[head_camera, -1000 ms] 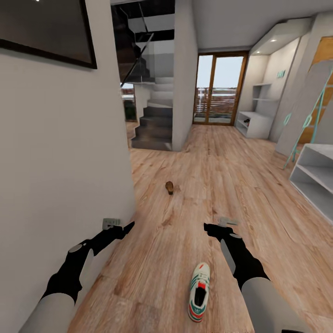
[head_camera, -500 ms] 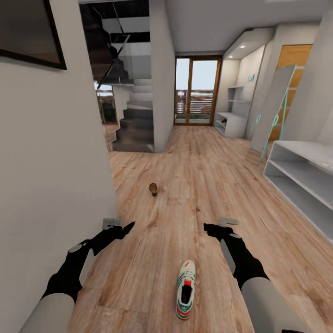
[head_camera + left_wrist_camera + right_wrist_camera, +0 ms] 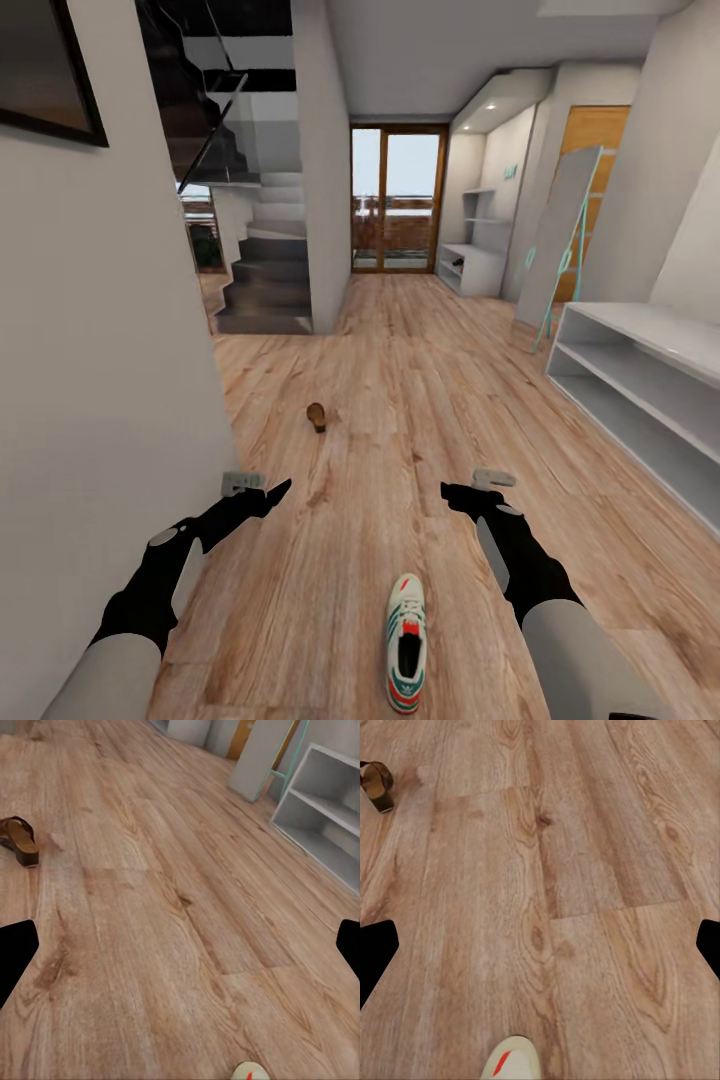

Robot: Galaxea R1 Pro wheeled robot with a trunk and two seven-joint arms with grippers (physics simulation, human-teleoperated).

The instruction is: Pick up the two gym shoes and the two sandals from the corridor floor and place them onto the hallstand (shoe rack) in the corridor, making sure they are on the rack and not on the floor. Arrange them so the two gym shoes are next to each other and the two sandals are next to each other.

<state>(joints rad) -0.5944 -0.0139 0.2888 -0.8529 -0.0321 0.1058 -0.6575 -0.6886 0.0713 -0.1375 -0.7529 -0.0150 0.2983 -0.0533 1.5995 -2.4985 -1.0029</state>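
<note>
So far nothing sits on the rack (image 3: 640,375) at right. One sneaker (image 3: 405,643) lies bottom centre, one sandal (image 3: 317,416) mid-frame, both on the floor (image 3: 420,420). Left gripper (image 3: 243,482) and right gripper (image 3: 492,479) are spread, empty.

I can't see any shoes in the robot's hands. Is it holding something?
Nothing is held. Both grippers, left and right, are open and empty; the gym shoe and sandal lie on the floor.
</note>
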